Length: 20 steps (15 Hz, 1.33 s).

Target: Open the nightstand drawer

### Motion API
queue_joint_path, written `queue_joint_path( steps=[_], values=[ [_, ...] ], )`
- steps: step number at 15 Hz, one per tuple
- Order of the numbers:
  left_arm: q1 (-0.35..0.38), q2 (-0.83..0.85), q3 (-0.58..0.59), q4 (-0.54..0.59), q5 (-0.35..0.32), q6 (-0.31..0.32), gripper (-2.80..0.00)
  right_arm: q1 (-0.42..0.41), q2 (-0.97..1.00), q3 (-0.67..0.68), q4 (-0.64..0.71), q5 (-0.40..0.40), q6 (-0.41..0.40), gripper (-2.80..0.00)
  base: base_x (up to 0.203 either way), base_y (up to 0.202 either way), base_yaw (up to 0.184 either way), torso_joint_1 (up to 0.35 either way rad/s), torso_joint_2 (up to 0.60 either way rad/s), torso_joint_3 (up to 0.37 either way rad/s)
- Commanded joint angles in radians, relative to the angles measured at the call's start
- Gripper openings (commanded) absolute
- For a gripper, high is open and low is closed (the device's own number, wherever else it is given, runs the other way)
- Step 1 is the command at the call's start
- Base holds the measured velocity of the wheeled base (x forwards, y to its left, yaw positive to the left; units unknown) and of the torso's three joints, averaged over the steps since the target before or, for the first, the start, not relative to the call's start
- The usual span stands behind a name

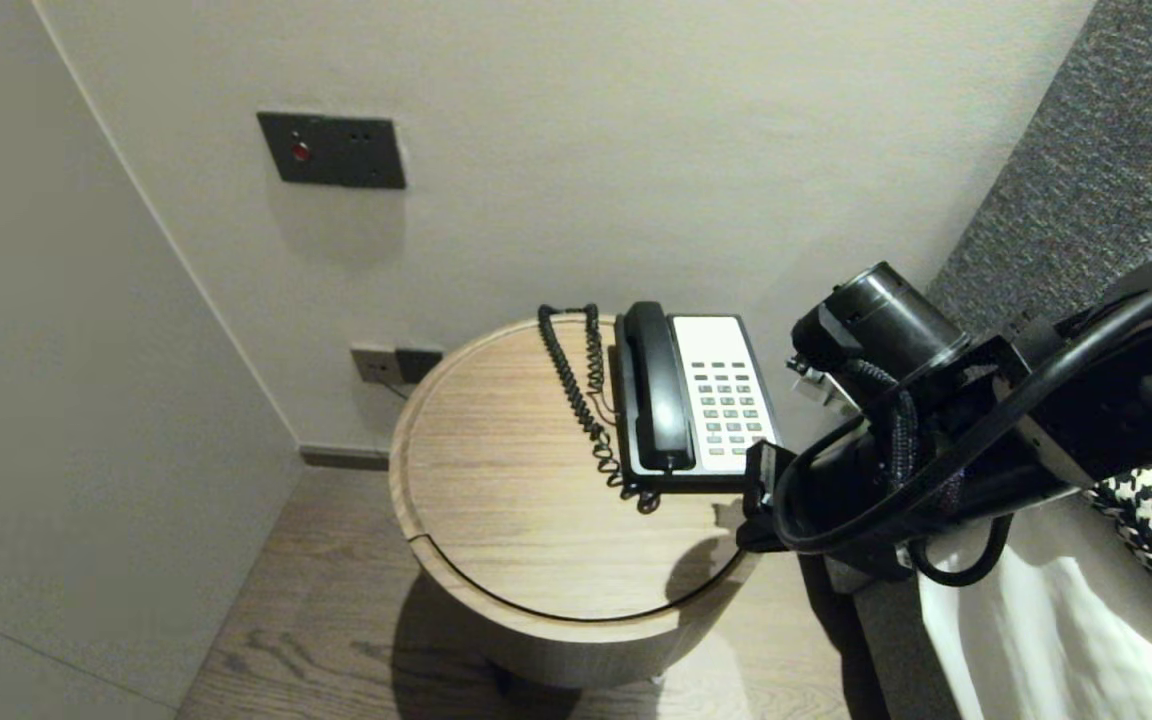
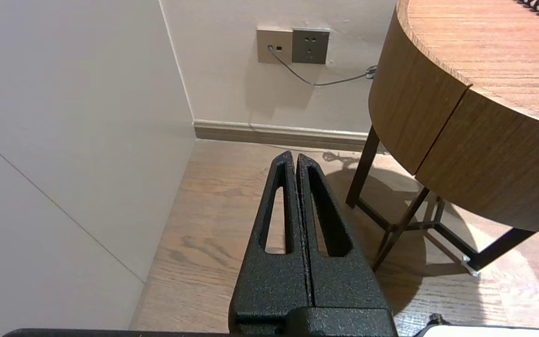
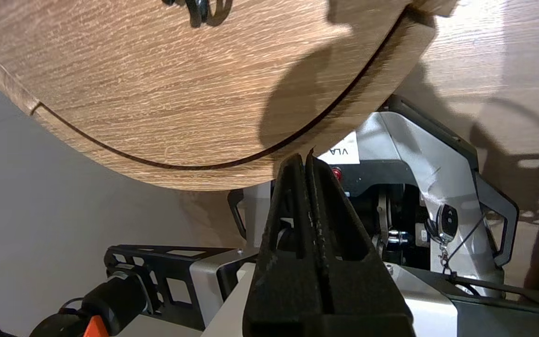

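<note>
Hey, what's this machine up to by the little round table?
A two-armed robot stands at a round wooden table that bears a desk telephone, its handset in the cradle and its coiled cord lying beside it. The right gripper is up at the table's near edge, shut and holding nothing, apart from the phone. The left gripper hangs low beside the table, shut and empty, pointing nearly level.
</note>
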Motion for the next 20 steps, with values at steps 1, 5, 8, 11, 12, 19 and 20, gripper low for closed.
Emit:
queue_joint_path(
  steps=[1,5,8,11,12,19,20],
  values=[
    [0.000,-0.002,0.000,0.000,0.001,0.001,-2.80,0.002,0.006,0.010,0.003,0.001,0.004,-2.80,0.000,0.000,0.000,0.000,0.00,0.000],
    [0.000,-0.002,0.000,0.000,0.001,0.000,-2.80,0.002,0.015,0.082,-0.090,-0.002,0.003,-2.80,0.000,0.000,0.000,0.000,0.00,0.000],
    [0.000,-0.002,0.000,0.000,0.001,0.000,-2.80,-0.001,0.027,0.104,-0.140,-0.001,0.004,-2.80,0.000,0.000,0.000,0.000,0.00,0.000],
    [0.000,-0.002,0.000,0.000,0.001,0.000,-2.80,-0.003,0.046,0.111,-0.159,-0.002,0.006,-2.80,0.000,0.000,0.000,0.000,0.00,0.000],
    [0.000,-0.002,0.000,0.000,0.001,0.000,-2.80,-0.003,0.052,0.114,-0.164,-0.002,0.006,-2.80,0.000,0.000,0.000,0.000,0.00,0.000],
    [0.000,-0.002,0.000,0.000,0.001,0.000,-2.80,-0.004,0.085,0.134,-0.222,-0.002,0.004,-2.80,0.000,0.000,0.000,0.000,0.00,0.000],
    [0.000,-0.002,0.000,0.000,0.001,0.000,-2.80,-0.003,0.089,0.141,-0.223,-0.002,0.004,-2.80,0.000,0.000,0.000,0.000,0.00,0.000]
  ],
)
